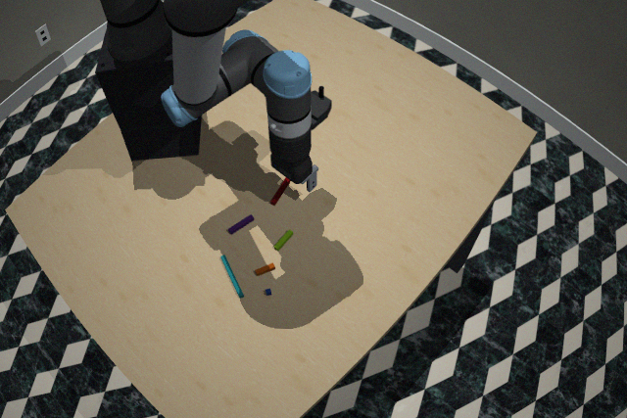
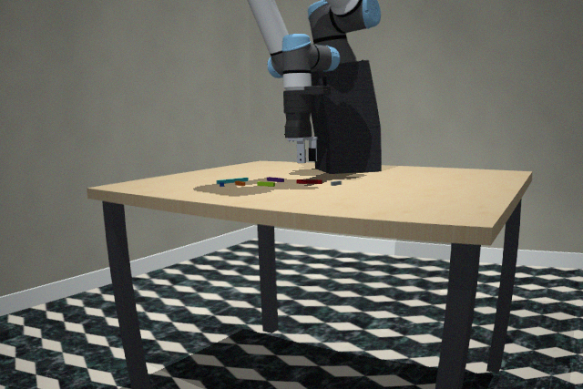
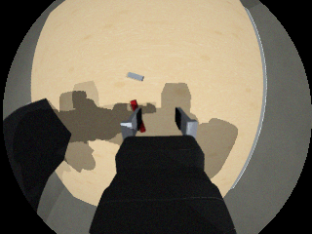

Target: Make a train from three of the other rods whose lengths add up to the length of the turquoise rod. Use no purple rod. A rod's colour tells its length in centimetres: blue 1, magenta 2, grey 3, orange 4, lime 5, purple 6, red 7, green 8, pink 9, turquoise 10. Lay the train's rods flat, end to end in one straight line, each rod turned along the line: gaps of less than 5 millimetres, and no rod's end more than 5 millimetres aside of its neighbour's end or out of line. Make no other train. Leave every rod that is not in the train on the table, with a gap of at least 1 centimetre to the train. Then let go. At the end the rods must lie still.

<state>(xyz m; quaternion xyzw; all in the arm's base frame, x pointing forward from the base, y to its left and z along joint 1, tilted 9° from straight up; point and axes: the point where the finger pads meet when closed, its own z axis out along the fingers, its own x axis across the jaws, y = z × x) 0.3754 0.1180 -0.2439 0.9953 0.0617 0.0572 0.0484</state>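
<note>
On the wooden table [image 1: 430, 115], seen from the top view and going left to right, the turquoise rod [image 1: 231, 275] lies first, long and slanted. Next come the purple rod [image 1: 240, 224], the orange rod [image 1: 264, 268] and the small blue rod [image 1: 267, 292], then the lime rod [image 1: 283, 240]. All lie flat and apart from each other. The red rod [image 1: 279, 191] is partly under the gripper [image 1: 302, 181], which hangs above the table with its fingers fully apart and nothing between them. The grey rod [image 2: 335, 182] is hidden by the arm in the top view; the exterior view shows it right of the red rod, and the wrist view shows it ahead of the fingers.
</note>
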